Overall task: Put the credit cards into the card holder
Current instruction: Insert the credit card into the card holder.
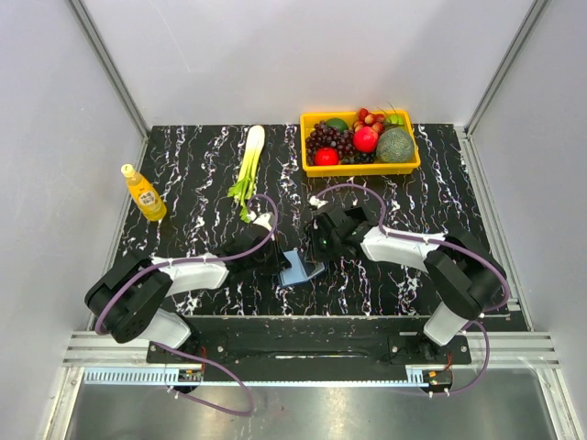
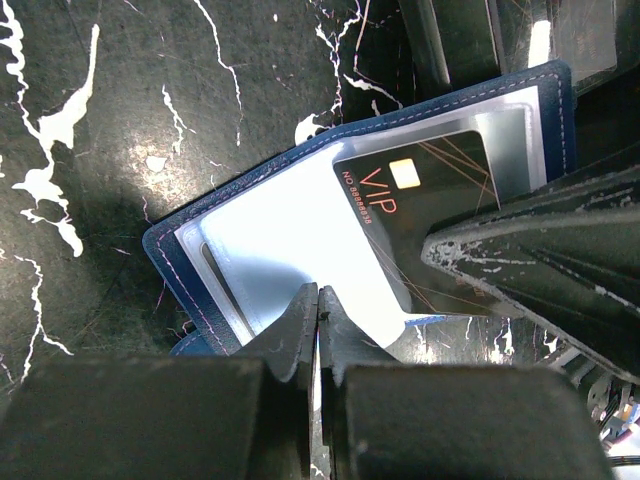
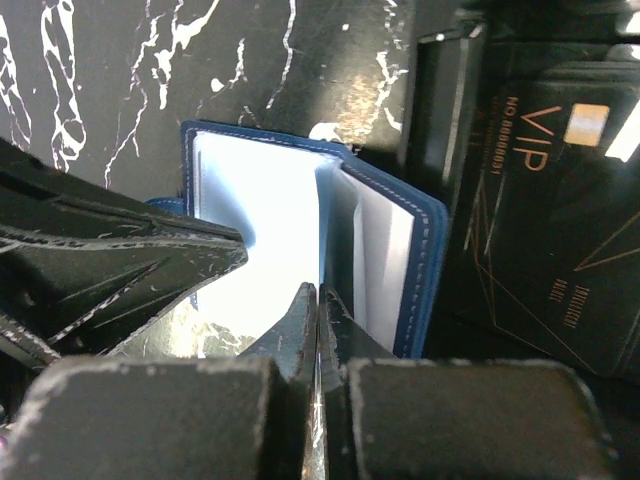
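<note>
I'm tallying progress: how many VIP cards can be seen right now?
2. One VIP card lies inside the open card holder, partly under its clear sleeve; a second VIP card lies outside, beyond the holder's edge. More may be hidden.

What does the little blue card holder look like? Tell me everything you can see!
The card holder is a small navy folding wallet, leathery-looking with stitched edges, pale blue inside with clear sleeves. It lies open on the black marbled table, one leaf standing up. A black VIP card lies at one half; whether tucked in is unclear. The left gripper and right gripper, jaws shut, reach over it.
</note>
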`<state>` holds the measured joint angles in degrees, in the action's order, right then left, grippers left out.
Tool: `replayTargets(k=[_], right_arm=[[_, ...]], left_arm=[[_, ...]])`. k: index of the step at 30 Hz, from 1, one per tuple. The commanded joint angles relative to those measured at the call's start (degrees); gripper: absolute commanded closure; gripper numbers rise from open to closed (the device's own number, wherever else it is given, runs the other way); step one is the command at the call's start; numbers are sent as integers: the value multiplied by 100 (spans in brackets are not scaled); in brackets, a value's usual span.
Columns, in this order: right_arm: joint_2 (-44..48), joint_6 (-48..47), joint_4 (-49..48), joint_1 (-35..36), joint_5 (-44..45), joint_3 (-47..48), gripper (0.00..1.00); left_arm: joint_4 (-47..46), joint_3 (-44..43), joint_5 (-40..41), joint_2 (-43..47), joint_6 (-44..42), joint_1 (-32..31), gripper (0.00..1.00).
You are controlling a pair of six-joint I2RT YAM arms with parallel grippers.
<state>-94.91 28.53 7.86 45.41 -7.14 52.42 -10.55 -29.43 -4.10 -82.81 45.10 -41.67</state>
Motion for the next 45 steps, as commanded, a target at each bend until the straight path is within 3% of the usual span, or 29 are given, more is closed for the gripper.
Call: replayTargets(k=[1, 9, 18, 31, 45], right_arm=[[-54, 521, -83, -190, -218, -197, 100], [-19, 882, -258, -375, -693, -198, 100], [-27, 978, -249, -445, -605, -320, 100], [-98, 1462, -1084, -427, -333, -891, 100], [-273, 1049, -1472, -392, -842, -1059, 100]], left_arm=[[378, 131, 296, 63, -54, -16, 100], [404, 122, 313, 28, -45, -17, 100], [422, 78, 313, 10, -45, -8, 100], [474, 78, 348, 124, -45, -16, 100], [659, 122, 586, 168, -45, -16, 100]])
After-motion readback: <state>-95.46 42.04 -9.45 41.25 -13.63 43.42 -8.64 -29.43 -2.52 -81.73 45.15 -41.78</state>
